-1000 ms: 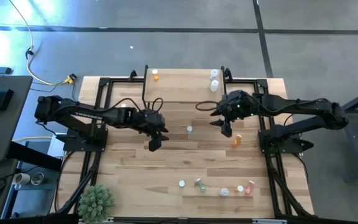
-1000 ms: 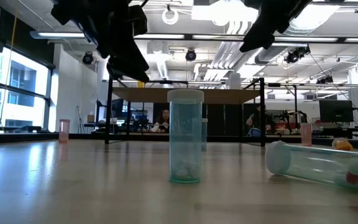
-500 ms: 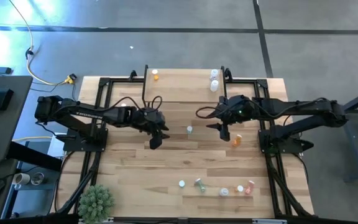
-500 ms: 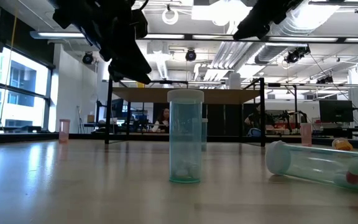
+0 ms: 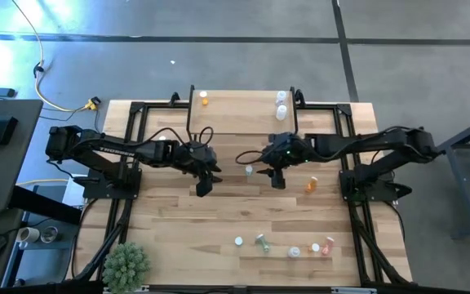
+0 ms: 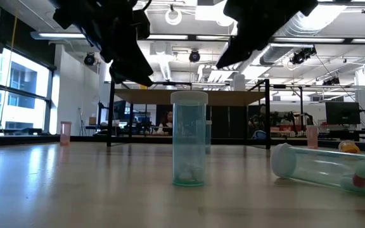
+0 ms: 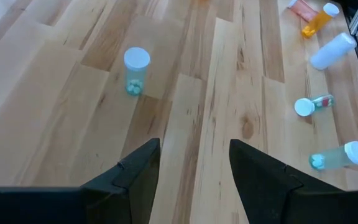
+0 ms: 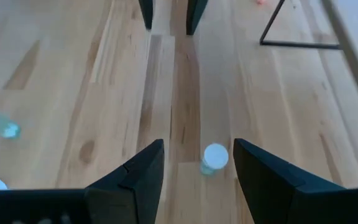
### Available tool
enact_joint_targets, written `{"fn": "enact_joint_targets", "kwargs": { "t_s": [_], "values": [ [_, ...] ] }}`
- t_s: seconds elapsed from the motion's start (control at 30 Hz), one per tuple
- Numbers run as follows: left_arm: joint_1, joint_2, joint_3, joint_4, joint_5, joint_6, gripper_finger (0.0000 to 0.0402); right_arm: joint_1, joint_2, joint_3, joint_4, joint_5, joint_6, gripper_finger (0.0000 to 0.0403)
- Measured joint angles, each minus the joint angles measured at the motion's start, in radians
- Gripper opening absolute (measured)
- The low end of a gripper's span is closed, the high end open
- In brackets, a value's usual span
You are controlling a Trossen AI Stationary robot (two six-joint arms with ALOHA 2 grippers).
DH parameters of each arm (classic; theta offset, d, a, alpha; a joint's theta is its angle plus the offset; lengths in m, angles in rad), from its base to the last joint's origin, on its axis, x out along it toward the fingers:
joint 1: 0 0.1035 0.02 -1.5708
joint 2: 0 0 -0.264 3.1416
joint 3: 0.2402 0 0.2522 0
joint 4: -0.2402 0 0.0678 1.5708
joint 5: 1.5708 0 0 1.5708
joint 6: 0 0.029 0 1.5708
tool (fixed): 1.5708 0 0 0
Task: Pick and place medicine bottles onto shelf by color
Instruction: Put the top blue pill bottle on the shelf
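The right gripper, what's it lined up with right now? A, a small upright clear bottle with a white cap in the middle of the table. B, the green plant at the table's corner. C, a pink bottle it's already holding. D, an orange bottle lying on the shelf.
A: the right gripper has its open fingers either side of the small upright clear bottle, empty, above mid-table.

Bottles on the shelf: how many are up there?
3. One orange bottle stands near the left end of the shelf, and two white bottles stand near its right end. From above, none looks hidden.
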Motion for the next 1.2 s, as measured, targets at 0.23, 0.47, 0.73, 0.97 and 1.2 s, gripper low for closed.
{"fn": "enact_joint_targets", "kwargs": {
  "t_s": [0.23, 0.47, 0.73, 0.97, 1.2],
  "values": [
    [0.000, 0.000, 0.000, 0.001, 0.000, 0.049, 0.0184, 0.000, 0.077, 0.000, 0.046, 0.018, 0.002, 0.0184],
    [0.002, 0.000, 0.000, 0.004, 0.000, 0.057, 0.0184, -0.002, 0.133, 0.000, 0.115, 0.027, 0.045, 0.0184],
    [0.002, 0.000, 0.000, 0.010, -0.001, 0.087, 0.0184, -0.002, 0.213, 0.000, 0.138, 0.027, 0.061, 0.0184],
    [0.002, 0.000, 0.000, 0.009, -0.001, 0.087, 0.0184, -0.006, 0.268, 0.000, 0.168, 0.080, 0.068, 0.0184],
    [0.002, 0.000, 0.001, 0.009, -0.001, 0.087, 0.0184, -0.025, 0.283, 0.000, 0.170, 0.104, 0.087, 0.0184]
  ]
}}
